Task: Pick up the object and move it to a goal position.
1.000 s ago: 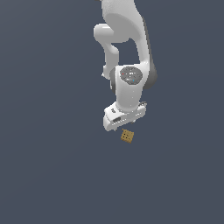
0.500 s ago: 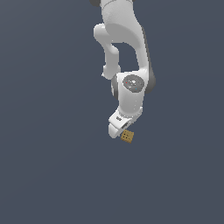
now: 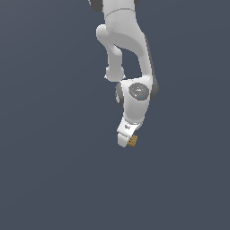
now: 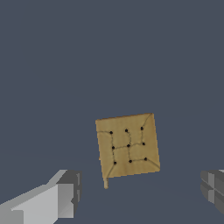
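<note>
The object (image 4: pixel 127 145) is a small flat tan-brown square block with a grid of dark dots on top, lying on the dark grey floor. In the exterior view the object (image 3: pixel 133 142) peeks out beside the end of the white hand, on the exterior view's right of it. My gripper (image 3: pixel 124 141) hangs right over it and is much larger than it. In the wrist view the gripper (image 4: pixel 140 189) is open, with one finger (image 4: pixel 65 194) on each side. The block lies in line with the gap and touches neither finger.
The white arm (image 3: pixel 130 54) reaches down from the top of the exterior view. The flat dark grey floor (image 3: pixel 49 170) surrounds the block, and no other object is in view.
The hand has turned about its axis and come down toward the block. It now covers part of the block in the exterior view. The block has not moved.
</note>
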Available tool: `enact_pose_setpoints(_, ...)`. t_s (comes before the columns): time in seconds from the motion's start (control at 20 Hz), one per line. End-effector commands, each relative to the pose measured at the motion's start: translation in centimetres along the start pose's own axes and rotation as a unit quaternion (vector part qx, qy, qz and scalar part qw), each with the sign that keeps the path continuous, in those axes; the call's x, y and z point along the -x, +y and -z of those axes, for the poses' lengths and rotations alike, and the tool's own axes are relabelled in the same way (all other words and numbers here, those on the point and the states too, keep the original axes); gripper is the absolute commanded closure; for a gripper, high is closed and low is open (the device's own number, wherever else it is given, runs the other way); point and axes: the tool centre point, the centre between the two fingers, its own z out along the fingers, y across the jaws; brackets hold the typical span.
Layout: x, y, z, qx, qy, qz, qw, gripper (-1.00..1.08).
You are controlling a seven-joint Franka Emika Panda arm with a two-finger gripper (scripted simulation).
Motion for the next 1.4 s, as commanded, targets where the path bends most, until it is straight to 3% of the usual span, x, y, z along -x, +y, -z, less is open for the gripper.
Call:
enact_pose_setpoints(0.0,-0.1,-0.1,-0.4,0.000,0.000,0.025,0.9997,-0.92)
enact_pose_setpoints(0.7,-0.3,-0.3,-1.4,0.000,0.001,0.063,0.9980,-0.92)
enact_pose_setpoints(1.35,-0.4,-0.4,-6.1,0.000,0.001,0.066,0.9978,-0.92)
